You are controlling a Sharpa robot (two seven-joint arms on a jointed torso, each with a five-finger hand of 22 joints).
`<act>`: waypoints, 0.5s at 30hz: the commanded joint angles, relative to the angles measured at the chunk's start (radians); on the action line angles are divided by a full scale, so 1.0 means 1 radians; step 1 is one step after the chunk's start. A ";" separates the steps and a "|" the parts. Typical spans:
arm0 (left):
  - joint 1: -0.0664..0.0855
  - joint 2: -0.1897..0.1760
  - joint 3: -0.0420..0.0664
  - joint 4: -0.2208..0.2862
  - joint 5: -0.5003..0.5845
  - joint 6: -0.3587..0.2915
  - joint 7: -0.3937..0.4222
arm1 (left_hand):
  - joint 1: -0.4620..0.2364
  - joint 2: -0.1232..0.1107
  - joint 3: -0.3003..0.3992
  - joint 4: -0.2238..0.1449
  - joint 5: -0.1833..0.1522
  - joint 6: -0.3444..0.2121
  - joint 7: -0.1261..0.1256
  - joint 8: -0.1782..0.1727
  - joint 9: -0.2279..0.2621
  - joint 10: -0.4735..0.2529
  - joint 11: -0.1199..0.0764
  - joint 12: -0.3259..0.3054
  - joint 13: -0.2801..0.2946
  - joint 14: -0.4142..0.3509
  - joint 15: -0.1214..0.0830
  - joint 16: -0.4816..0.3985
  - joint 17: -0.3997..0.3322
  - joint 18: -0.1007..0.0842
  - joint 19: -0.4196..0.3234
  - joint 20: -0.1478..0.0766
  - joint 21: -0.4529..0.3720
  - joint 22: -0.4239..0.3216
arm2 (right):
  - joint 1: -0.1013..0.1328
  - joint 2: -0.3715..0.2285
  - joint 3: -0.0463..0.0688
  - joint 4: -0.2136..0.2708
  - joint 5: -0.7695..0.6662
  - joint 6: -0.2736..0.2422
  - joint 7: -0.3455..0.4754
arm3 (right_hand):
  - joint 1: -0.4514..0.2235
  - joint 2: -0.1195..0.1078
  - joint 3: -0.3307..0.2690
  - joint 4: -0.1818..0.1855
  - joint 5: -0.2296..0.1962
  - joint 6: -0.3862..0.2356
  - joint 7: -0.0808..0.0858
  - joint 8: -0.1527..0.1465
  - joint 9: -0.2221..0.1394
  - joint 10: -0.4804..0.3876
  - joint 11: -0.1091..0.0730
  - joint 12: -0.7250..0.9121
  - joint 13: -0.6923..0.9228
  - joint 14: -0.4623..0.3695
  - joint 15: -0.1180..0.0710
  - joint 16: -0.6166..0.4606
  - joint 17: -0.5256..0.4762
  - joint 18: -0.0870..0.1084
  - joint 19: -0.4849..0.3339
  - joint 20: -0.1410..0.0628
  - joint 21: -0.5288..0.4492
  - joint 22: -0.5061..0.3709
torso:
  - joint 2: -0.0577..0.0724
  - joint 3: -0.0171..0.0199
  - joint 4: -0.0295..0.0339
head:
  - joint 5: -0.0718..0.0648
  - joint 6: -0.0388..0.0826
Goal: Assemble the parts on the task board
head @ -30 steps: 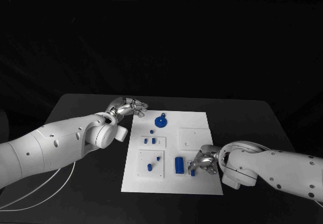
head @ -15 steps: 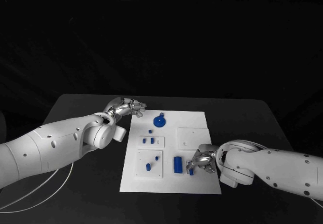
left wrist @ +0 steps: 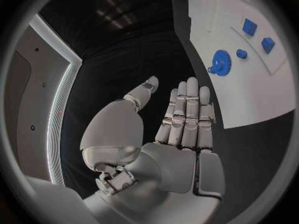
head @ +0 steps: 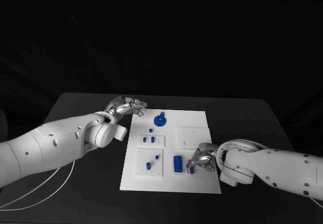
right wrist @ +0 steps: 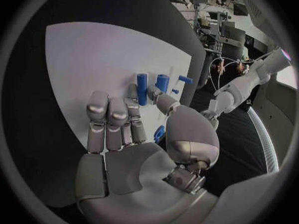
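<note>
Parts (head: 178,164) on task board (head: 195,126) just beside right hand (head: 202,161), fingers apart, empty; left hand (head: 128,107) off-board, empty.

I am looking at a robotics lab or test cell. A black table (head: 80,105) is sitting against a dark backdrop, with the white task board (head: 199,116) lying at frame centre. In the right wrist view, cluttered equipment racks (right wrist: 215,15) are showing at upper right.
</note>
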 commanded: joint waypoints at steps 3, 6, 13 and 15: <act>0.001 0.002 0.001 0.001 0.004 0.016 0.005 | 0.001 0.008 0.001 0.004 0.000 -0.009 0.000 0.002 -0.001 -0.007 -0.003 -0.002 -0.002 0.008 -0.001 -0.007 0.002 0.003 0.006 0.000 -0.006 0.002 | -0.003 0.002 -0.001 -0.002 -0.028 0.004 0.018 | -0.004 -0.025 0.000 -0.001 0.002 0.004 0.001 -0.004 -0.003 0.003 -0.001 -0.004 0.003 -0.002 -0.005 -0.007 0.000 0.060 0.002 -0.005 -0.001 0.002 | 0.000 0.0001 0.0001 | 0.001 0.000; 0.001 0.002 0.001 0.001 0.004 0.016 0.005 | 0.001 0.009 0.001 0.004 0.001 -0.009 0.000 0.002 -0.001 -0.007 -0.003 -0.002 -0.002 0.008 -0.001 -0.007 0.002 0.003 0.006 0.000 -0.006 0.002 | -0.003 0.002 -0.001 -0.002 -0.028 0.004 0.019 | -0.009 -0.040 -0.004 0.002 0.002 0.003 0.002 -0.005 -0.003 0.003 0.000 -0.006 0.004 -0.002 -0.005 -0.008 0.000 0.060 0.002 -0.005 -0.002 0.002 | 0.000 0.0001 0.0002 | 0.003 -0.001; 0.001 0.002 0.001 0.001 0.004 0.015 0.005 | 0.001 0.008 0.001 0.004 0.001 -0.009 0.000 0.002 -0.001 -0.007 -0.003 -0.002 -0.002 0.008 -0.001 -0.008 0.002 0.003 0.006 0.000 -0.006 0.002 | -0.003 0.000 -0.001 -0.002 -0.028 0.005 0.022 | -0.014 -0.047 -0.008 0.005 0.002 0.003 0.002 -0.005 -0.004 0.003 0.000 -0.006 0.004 -0.002 -0.005 -0.008 0.001 0.060 0.003 -0.005 -0.002 0.002 | 0.000 0.0000 0.0004 | 0.004 -0.002; 0.001 0.002 0.001 0.001 0.004 0.015 0.005 | 0.001 0.009 0.001 0.004 0.001 -0.009 0.000 0.002 -0.001 -0.007 -0.003 -0.002 -0.002 0.008 -0.001 -0.008 0.002 0.003 0.006 0.000 -0.006 0.002 | -0.003 0.000 -0.001 -0.002 -0.028 0.006 0.023 | -0.034 -0.072 -0.023 0.015 0.003 0.003 0.003 -0.006 -0.004 0.003 0.001 -0.007 0.005 -0.002 -0.004 -0.008 0.001 0.060 0.003 -0.004 -0.002 0.002 | 0.000 0.0000 0.0003 | 0.005 -0.002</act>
